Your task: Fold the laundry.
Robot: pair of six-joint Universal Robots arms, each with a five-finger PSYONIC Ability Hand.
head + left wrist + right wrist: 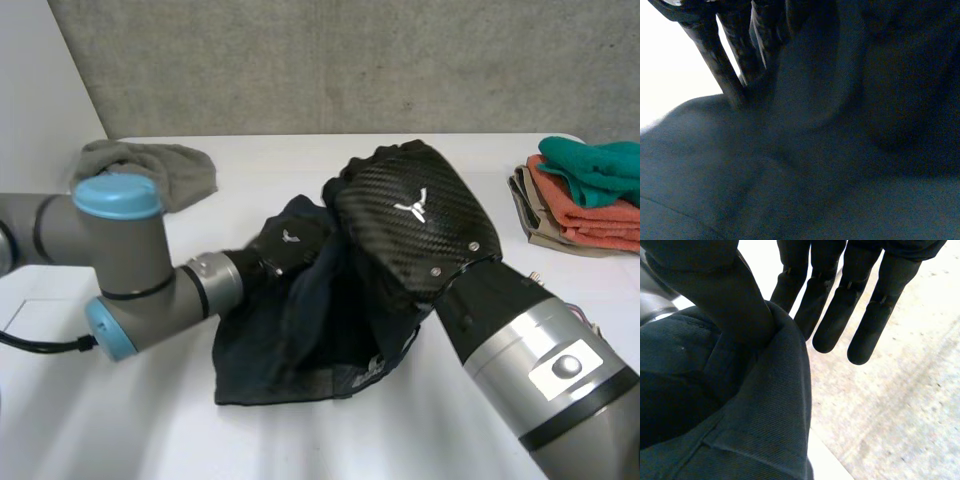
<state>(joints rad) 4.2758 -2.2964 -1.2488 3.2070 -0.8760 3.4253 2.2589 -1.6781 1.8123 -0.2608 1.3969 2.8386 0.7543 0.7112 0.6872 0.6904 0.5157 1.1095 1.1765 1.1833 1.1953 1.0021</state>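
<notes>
Right robot hand [410,215]: holds up the far right part of the dark garment [290,350], back of the hand upward. In its wrist view the fingers [832,315] are straight and spread, most of them clear of the cloth, with the concrete wall behind them. The thumb [715,290] presses into a thick fold of the garment [740,430], which bunches round it, and the cloth is pinched between thumb and fingers.
Left robot hand [288,243]: reaches in from the left side and is sunk into the garment's upper middle. In its wrist view the hand [725,65] runs down into a crease of the cloth [790,175]. Whether it has hold of the cloth I cannot tell.
Dark garment: hangs crumpled from the right hand over the middle of the bench [120,420], between the two arms, bunched at the top and flatter toward the near edge.
Grey cloth [150,170]: bunched at the far left, apart from the garment.
Folded stack [585,205]: at the far right, teal on top, orange below, beige underneath.
</notes>
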